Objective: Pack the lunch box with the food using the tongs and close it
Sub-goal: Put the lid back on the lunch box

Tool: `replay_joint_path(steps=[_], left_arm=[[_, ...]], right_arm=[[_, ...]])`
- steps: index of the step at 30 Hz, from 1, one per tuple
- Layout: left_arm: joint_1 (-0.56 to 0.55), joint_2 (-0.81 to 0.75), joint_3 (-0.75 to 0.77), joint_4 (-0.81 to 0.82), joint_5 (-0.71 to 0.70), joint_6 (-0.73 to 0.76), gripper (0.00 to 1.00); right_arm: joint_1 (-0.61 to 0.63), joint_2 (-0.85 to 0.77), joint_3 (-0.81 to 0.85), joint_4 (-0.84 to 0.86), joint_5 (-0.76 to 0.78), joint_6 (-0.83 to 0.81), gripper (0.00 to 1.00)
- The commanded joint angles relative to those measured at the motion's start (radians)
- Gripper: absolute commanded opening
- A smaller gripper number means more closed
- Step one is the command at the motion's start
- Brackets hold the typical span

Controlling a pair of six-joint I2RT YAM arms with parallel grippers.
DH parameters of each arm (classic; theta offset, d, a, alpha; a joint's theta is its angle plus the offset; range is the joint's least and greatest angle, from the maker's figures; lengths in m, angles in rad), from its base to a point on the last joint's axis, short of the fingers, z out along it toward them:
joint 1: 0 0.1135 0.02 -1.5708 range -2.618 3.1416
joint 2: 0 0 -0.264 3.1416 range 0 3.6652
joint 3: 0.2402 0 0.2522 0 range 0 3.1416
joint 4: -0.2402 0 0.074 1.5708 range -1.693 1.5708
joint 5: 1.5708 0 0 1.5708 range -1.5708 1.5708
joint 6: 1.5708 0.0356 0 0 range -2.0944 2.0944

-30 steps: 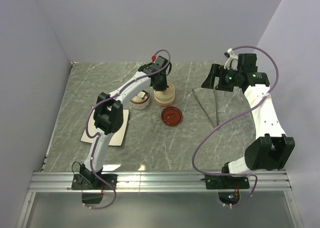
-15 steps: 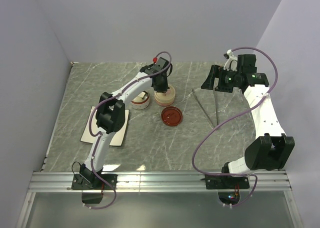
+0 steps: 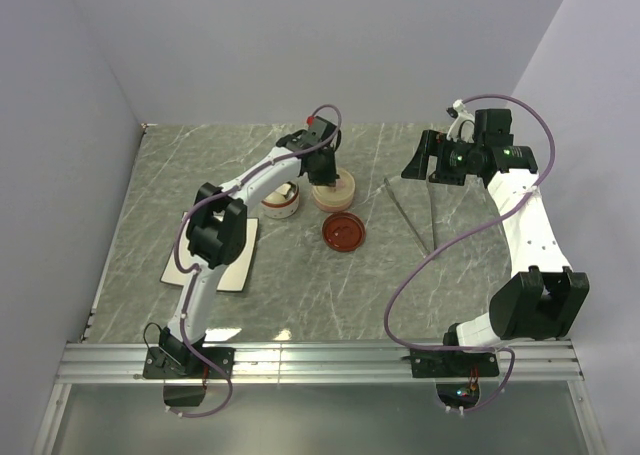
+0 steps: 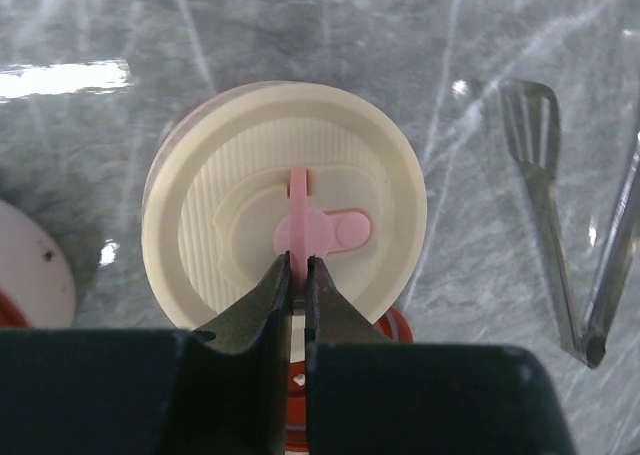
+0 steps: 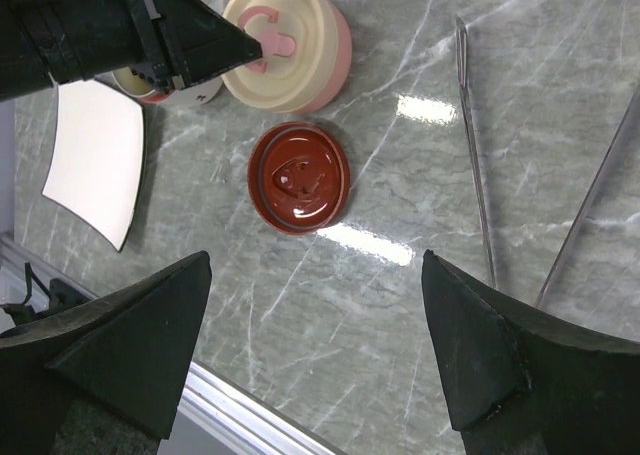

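The lunch box is a round pink tub with a ribbed cream lid resting on it. My left gripper is shut on the upright pink tab at the lid's centre; it also shows as the left gripper in the right wrist view. The silver tongs lie flat in a narrow V on the table right of the box, also seen as the tongs and the tongs. My right gripper hangs open above the table, holding nothing. The food is hidden.
A dark red round lid lies just in front of the lunch box. A small white and red bowl stands left of the box. A white square plate lies nearer, partly under the left arm. The metal rail runs along the near edge.
The left gripper has moved slightly right and down with the cream lid, which now sits lower on the pink tub. The right arm has not moved.
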Motion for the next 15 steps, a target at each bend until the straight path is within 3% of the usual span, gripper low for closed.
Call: replay_joint_path(steps=[1, 8, 15], left_arm=[[-0.063, 0.072, -0.03, -0.028, 0.159, 0.055, 0.0], [-0.092, 0.063, -0.082, -0.025, 0.202, 0.097, 0.0], [-0.092, -0.004, -0.091, 0.022, 0.15, 0.126, 0.0]], right_arm=[[-0.008, -0.014, 0.004, 0.003, -0.009, -0.013, 0.92], [-0.008, 0.0, 0.024, -0.006, -0.005, -0.014, 0.92], [-0.008, 0.002, 0.027, -0.006, -0.012, -0.014, 0.92]])
